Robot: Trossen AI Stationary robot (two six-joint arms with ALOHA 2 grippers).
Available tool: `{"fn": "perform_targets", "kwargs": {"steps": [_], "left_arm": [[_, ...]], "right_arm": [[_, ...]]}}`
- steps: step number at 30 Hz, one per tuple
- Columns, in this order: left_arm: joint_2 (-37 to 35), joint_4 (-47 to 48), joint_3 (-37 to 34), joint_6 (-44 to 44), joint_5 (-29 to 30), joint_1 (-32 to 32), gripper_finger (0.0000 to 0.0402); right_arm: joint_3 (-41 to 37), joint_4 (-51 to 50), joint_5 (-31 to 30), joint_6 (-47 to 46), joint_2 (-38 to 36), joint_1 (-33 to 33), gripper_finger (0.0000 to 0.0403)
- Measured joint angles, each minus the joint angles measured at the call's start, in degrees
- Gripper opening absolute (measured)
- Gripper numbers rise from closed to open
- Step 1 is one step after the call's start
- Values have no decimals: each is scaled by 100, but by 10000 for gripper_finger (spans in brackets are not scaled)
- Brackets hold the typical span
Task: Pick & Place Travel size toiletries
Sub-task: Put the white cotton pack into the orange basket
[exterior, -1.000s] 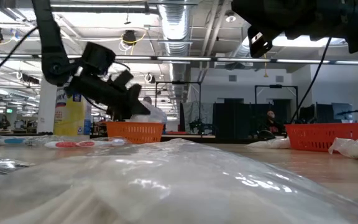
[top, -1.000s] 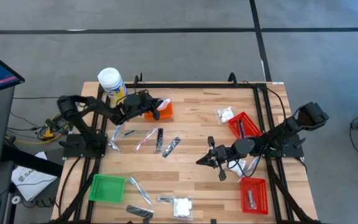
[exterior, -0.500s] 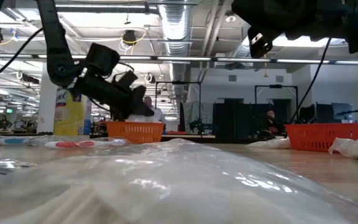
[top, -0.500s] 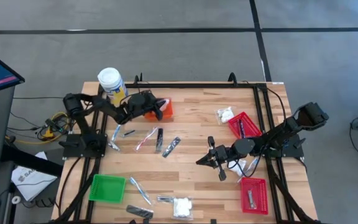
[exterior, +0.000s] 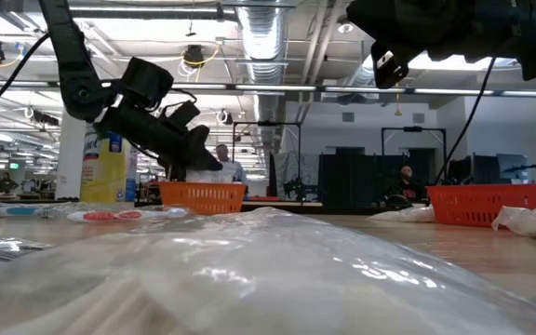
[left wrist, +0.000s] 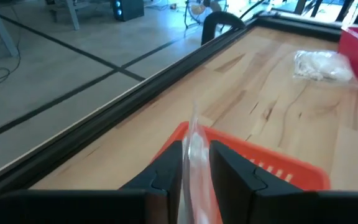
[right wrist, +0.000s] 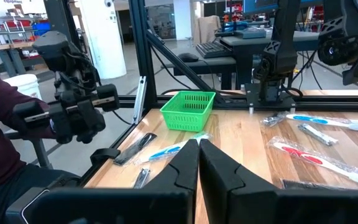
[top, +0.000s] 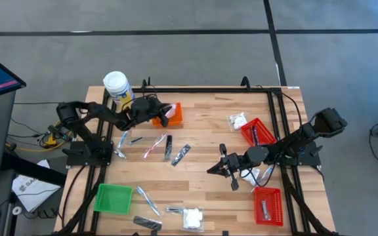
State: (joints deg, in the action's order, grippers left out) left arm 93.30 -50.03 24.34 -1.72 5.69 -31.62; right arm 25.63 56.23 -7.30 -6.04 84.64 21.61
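Note:
My left gripper (top: 161, 113) is at the far left of the table, over the left rim of the orange basket (top: 174, 115), and is shut on a thin clear-wrapped item (left wrist: 196, 152). The low view shows the left gripper (exterior: 196, 156) slanting down just above the orange basket (exterior: 203, 196). My right gripper (top: 212, 170) hovers shut and empty over the table's middle right. Loose toiletries lie flat on the wood: clear-wrapped sticks (top: 153, 147), a white packet (top: 191, 217) and another white packet (top: 237, 120). My left gripper pinches the clear wrapper (left wrist: 196, 163) between its two fingers. The fingers slant down toward the table's right. The wrapper's free end (left wrist: 194, 124) sticks out past the fingertips over the orange basket's rim (left wrist: 247, 151), clear of the table.
A white-lidded jar (top: 117, 86) stands behind the left gripper. Two red baskets (top: 255, 131) (top: 268, 204) sit at the right, near the right arm. A green basket (top: 113, 198) sits at the near left. A dark sachet (top: 148, 223) lies at the near edge.
My left gripper has shifted a little toward the table's right over the orange basket and come back, still shut on the clear-wrapped item.

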Motion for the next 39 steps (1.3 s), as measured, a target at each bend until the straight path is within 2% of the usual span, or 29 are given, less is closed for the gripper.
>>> {"fn": "perform_targets", "kwargs": {"steps": [6,12,14,20,31,39], "left_arm": [[0,169,0,0,2,-120,69],[0,167,0,138,-25,-126,11],[0,160,16,156,-117,-139,6],[0,77,198,208,-854,-293,1],[31,114,256,1046,-2192,-748,1],[256,112,256,1629,-2119,-822,1]], "right_arm": [[0,-2,1,0,0,0,8],[0,-2,1,0,0,0,8],[0,-2,-1,0,0,0,8],[0,-2,-1,0,0,0,8],[0,-2,-1,0,0,0,8],[0,-2,-1,2,0,-2,8]]}}
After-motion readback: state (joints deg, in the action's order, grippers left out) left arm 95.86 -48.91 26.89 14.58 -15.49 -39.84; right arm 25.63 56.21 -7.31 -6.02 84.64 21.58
